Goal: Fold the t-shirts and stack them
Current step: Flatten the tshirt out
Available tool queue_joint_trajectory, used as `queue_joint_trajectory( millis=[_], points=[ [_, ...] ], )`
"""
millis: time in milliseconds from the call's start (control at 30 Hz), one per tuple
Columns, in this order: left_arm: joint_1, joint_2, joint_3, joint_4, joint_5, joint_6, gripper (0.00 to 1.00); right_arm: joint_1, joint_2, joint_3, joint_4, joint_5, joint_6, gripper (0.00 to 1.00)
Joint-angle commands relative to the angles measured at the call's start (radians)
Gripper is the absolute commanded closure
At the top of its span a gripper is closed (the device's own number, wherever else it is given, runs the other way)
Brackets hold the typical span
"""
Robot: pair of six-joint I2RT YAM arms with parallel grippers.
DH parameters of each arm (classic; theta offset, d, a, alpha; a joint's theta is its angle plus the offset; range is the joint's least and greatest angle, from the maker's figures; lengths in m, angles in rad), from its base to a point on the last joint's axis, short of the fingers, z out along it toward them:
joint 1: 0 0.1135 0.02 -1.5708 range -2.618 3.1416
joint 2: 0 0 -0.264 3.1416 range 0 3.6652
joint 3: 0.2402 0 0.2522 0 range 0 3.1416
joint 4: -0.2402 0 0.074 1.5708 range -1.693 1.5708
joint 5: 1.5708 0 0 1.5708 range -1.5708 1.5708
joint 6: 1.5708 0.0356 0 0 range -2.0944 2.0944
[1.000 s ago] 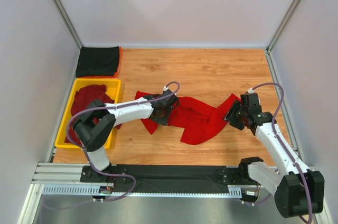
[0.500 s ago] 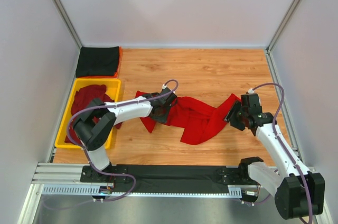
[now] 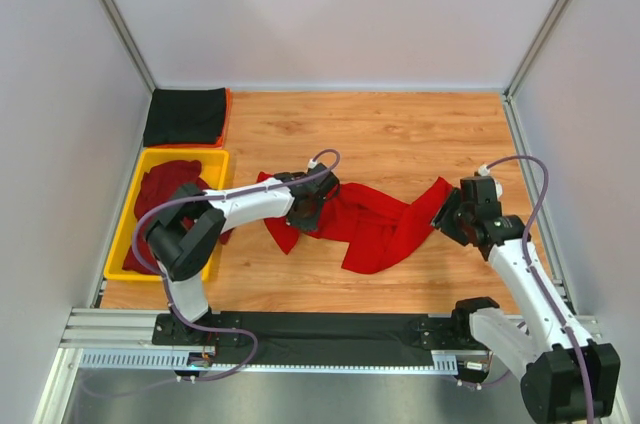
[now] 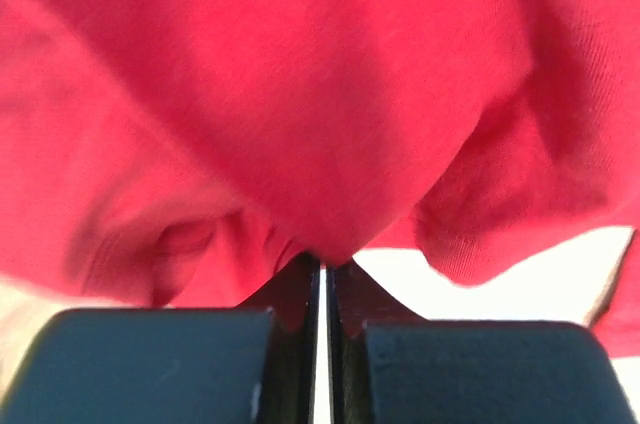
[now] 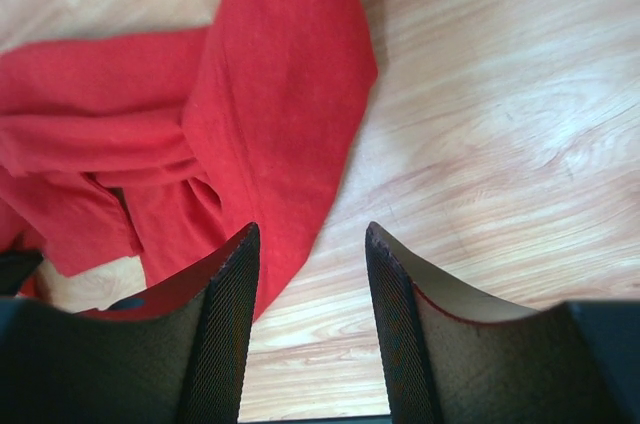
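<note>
Red t-shirt [image 3: 372,226]: unfolded and crumpled. It lies in a long, uneven band across the middle of the table [image 3: 400,134], from near the yellow tray [image 3: 122,234] to the right arm's wrist.
Cloth condition: bunched into ridges at the left end. A broader lobe spreads toward the near edge at the centre. The right end narrows to a raised strip.
Left gripper [image 3: 308,206]: down on the left part of the red t-shirt. In the wrist view the jaws are pressed together, with a fold of red cloth pinched at their tips. The cloth billows above them and fills most of that view.
Right gripper [image 3: 447,214]: at the narrow right end of the red t-shirt. In the wrist view the jaws stand spread, with bare wood and the strip's edge visible in the gap. Nothing is clamped between them, and the strip passes beside the left finger.
Maroon t-shirts [image 3: 168,186]: heaped loose inside the yellow tray at the table's left edge.
Black t-shirt [image 3: 186,114]: folded flat in the far left corner, just beyond the tray. An orange edge shows beneath it.
</note>
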Motion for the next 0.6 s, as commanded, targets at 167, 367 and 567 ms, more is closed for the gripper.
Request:
queue_joint_trajectory(
  millis=[167,367,567],
  points=[
    [0.001,-0.185,0.169,-0.276,0.035,-0.096,1.0,0.002,0.088,0.162,-0.012,0.023,-0.006,0.52],
    [0.003,-0.289,0.237,-0.384,0.03,-0.087,1.0,-0.002,0.134,0.164,0.012,0.082,-0.012,0.49],
    [0.023,-0.36,0.266,-0.424,0.015,-0.081,1.0,-0.076,0.327,0.329,0.066,0.133,-0.029,0.46]
  ],
)
